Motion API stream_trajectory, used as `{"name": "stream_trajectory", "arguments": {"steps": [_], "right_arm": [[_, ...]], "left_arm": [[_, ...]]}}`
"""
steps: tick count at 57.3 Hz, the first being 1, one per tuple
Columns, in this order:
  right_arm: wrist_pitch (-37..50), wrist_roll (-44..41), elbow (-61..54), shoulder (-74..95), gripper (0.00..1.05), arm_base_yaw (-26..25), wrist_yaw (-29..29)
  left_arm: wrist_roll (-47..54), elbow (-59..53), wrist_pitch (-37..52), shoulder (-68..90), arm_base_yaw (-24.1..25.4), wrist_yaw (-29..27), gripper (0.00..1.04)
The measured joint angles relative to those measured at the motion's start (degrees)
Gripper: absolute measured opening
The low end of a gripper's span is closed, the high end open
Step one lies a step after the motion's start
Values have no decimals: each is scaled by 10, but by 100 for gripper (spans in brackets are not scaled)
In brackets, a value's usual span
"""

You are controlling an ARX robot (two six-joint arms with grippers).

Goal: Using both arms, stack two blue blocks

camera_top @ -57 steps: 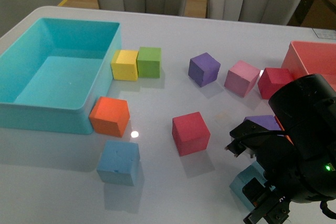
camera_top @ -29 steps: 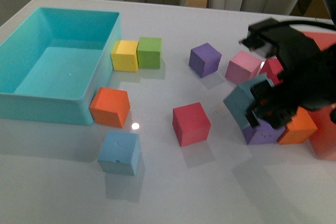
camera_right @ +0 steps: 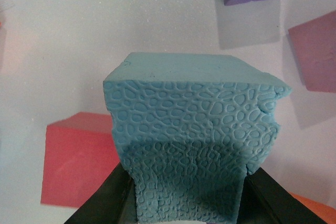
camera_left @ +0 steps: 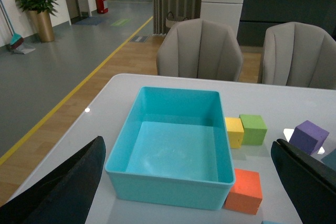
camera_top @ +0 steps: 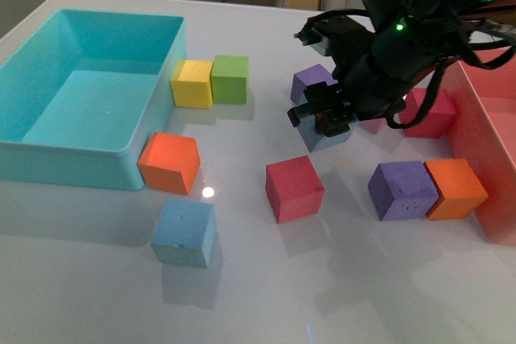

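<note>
R gripper (camera_top: 326, 121) is clamped on a blue block (camera_top: 330, 138) over mid-table, betw. a purple cube (camera_top: 311, 83) & a red cube (camera_top: 293, 188). 2nd blue block (camera_top: 184, 234) sits on the table (camera_top: 266, 304) nr its front edge, just in front of an orange cube (camera_top: 168, 162). L gripper (camera_left: 189, 195): fingers (camera_left: 68, 187) wide apart, empty, facing the teal bin (camera_left: 170, 182).

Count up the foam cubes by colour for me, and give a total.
Blue cubes: 2
Purple cubes: 2
Orange cubes: 2
Red cubes: 2
Yellow cubes: 1
Green cubes: 1
Pink cubes: 1
Total: 11
</note>
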Motion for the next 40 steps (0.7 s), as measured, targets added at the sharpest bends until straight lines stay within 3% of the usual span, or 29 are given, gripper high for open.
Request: {"name": "stream_trajectory", "arguments": {"steps": [27,40], "right_arm": [[-37,26,147,119,39,16,3],[-39,29,169,155,46,21,4]], "left_arm": [[0,0,0,0,0,0,96],[0,0,0,0,0,0,96]]}}
